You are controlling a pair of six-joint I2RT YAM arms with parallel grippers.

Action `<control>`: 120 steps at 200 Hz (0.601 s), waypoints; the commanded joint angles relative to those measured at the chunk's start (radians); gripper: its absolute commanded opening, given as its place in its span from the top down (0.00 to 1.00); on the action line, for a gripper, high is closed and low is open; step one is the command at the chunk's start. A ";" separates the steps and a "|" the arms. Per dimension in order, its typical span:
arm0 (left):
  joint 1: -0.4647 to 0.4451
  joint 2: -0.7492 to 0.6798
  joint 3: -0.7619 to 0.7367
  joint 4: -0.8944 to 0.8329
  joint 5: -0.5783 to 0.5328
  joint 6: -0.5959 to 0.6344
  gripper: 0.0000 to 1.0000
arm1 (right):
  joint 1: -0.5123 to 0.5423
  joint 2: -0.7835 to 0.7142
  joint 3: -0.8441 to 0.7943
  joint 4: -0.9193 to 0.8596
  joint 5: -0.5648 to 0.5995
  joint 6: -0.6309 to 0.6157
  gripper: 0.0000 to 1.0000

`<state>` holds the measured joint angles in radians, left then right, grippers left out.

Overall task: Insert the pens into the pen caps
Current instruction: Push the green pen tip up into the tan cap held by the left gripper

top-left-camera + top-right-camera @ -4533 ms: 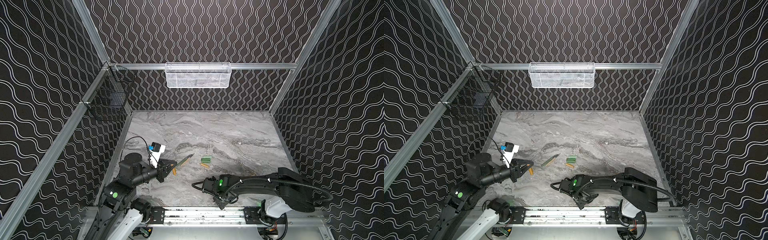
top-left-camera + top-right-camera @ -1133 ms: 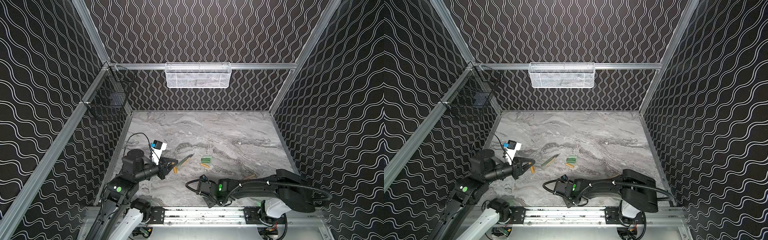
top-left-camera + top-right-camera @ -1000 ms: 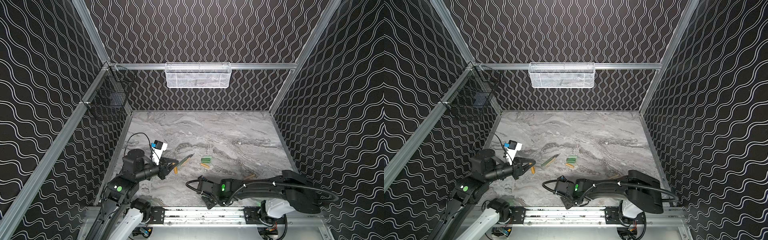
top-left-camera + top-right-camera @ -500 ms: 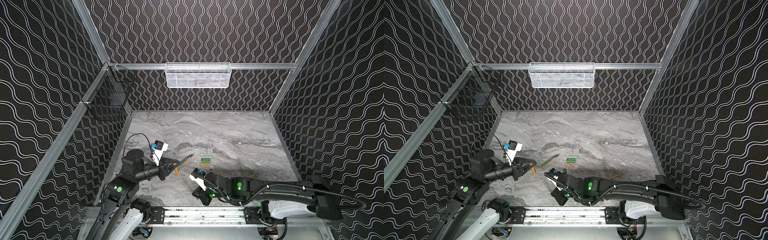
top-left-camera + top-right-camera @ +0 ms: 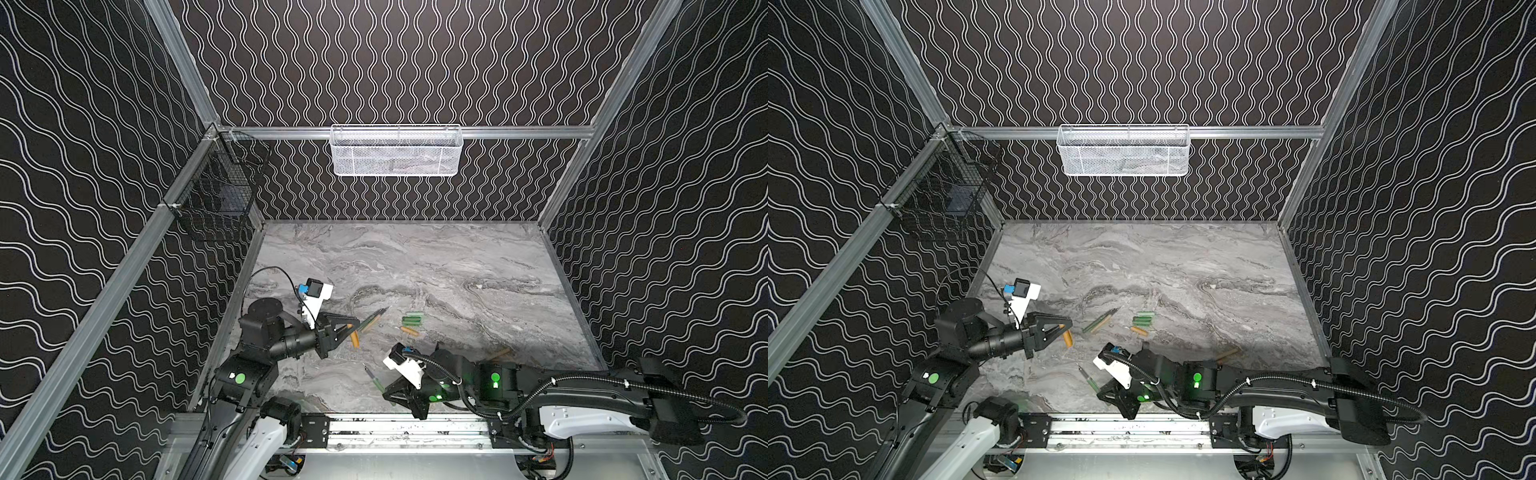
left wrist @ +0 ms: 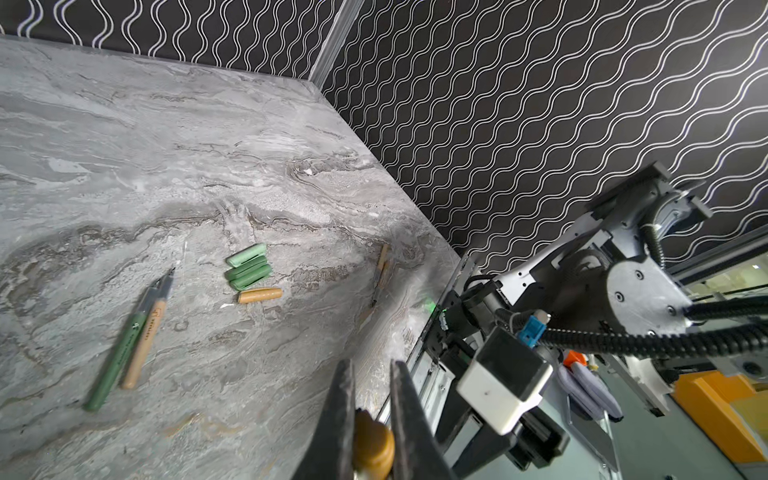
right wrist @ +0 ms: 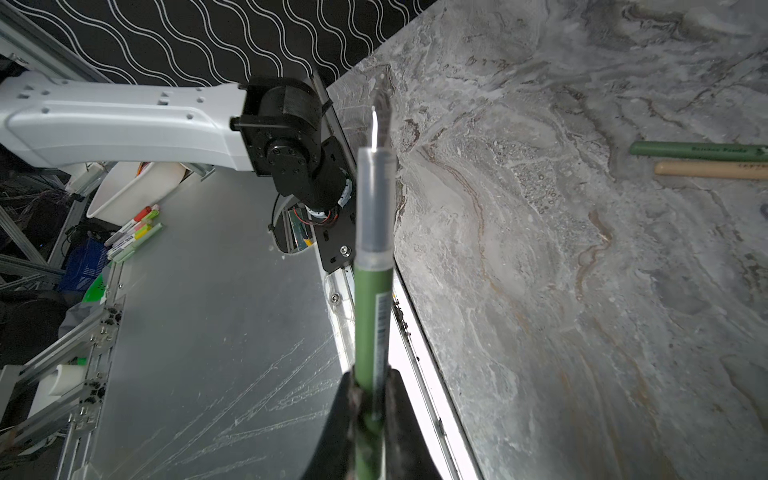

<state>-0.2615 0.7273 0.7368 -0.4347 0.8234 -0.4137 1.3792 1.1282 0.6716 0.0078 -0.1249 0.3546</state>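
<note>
Since a second ago the right gripper point(image 5: 392, 390) has swung in toward centre. It is clamped on a green pen point(image 5: 375, 381), tip aimed at 11 o'clock. The left gripper point(image 5: 348, 331) pinches an orange cap point(image 5: 354, 340). Loose caps point(image 5: 411, 322) lie on the table point(image 5: 478, 257) at 1 o'clock from that pen.

This is a robotics lab test cell: black wave-patterned walls point(image 5: 415, 62) on aluminium framing point(image 5: 519, 132) enclose a marble-look surface point(image 5: 457, 257). The left arm point(image 5: 266, 332) and right arm point(image 5: 582, 390) stand on a front rail point(image 5: 415, 428), and a white mesh basket point(image 5: 395, 151) hangs from the framing.
</note>
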 commanded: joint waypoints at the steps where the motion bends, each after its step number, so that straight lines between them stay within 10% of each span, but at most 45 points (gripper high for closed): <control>1: 0.043 0.016 -0.029 0.128 0.136 -0.061 1.00 | 0.002 -0.038 -0.012 0.094 0.017 -0.037 0.98; 120: 0.056 -0.019 -0.083 0.293 0.249 -0.154 1.00 | -0.002 -0.001 0.038 0.114 0.101 -0.095 0.98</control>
<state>-0.2077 0.7074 0.6609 -0.2100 1.0447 -0.5472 1.3781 1.1175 0.6918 0.0818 -0.0387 0.2764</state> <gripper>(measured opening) 0.126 0.121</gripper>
